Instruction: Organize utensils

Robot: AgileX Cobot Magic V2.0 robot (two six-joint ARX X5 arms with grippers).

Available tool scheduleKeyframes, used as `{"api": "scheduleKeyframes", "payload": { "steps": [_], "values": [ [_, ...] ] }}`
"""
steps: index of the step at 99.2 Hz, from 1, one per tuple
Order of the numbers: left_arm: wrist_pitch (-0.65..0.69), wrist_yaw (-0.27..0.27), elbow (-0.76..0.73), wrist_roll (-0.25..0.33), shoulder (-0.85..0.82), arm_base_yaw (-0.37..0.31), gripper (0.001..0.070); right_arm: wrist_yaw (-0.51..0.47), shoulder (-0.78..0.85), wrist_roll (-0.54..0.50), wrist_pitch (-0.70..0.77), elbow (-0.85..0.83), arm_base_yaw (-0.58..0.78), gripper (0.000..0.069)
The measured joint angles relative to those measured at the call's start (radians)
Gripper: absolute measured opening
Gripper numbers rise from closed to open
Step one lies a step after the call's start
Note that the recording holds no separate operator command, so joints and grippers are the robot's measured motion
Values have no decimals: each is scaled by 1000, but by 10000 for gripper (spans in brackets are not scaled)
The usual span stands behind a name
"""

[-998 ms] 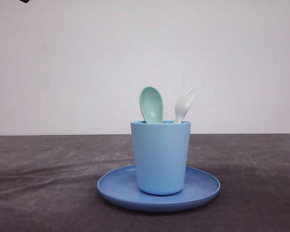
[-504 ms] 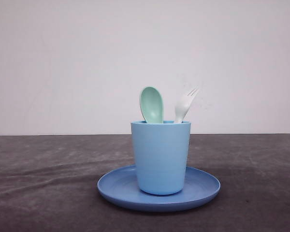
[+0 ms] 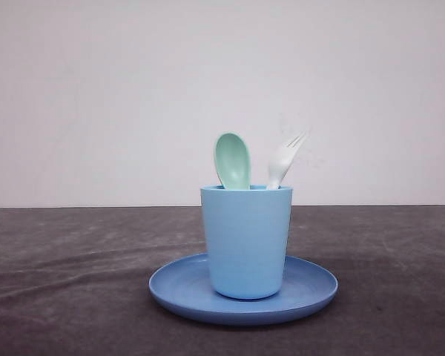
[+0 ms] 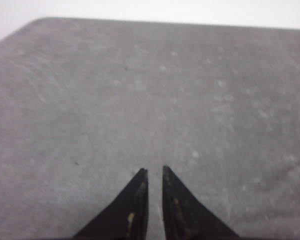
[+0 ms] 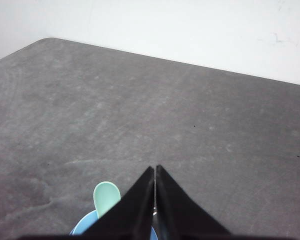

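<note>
The spoon and fork were seen standing in the cup (on the plate). Both the left claw and right claw were pressed together, empty; only retreat was judged to remain.

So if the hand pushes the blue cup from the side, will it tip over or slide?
The cup is tall and narrow and looks like light plastic, so a high push would probably tip it. The spoon and fork stand up above its rim, likely adding top weight. On the smooth plate, a low push may slide it.

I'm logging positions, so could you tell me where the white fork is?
In the front view, the fork stands tines-up in the blue cup on the plate, right of the green spoon.
</note>
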State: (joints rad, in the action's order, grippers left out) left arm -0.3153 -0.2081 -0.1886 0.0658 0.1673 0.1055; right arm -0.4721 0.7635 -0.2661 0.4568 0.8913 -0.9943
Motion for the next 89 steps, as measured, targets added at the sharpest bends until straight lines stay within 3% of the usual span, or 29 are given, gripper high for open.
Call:
{"api": "scheduleKeyframes", "payload": {
  "steps": [31,55,89],
  "values": [
    [43,129,124,-19,-164,-73,26,1,0,0,1,0,0,4],
    [46,133,126,-51,-163,-74,26,0,0,0,0,0,0,4],
    [51,133,127,-55,-163,-74,26,0,0,0,0,0,0,4]
  ]
}}
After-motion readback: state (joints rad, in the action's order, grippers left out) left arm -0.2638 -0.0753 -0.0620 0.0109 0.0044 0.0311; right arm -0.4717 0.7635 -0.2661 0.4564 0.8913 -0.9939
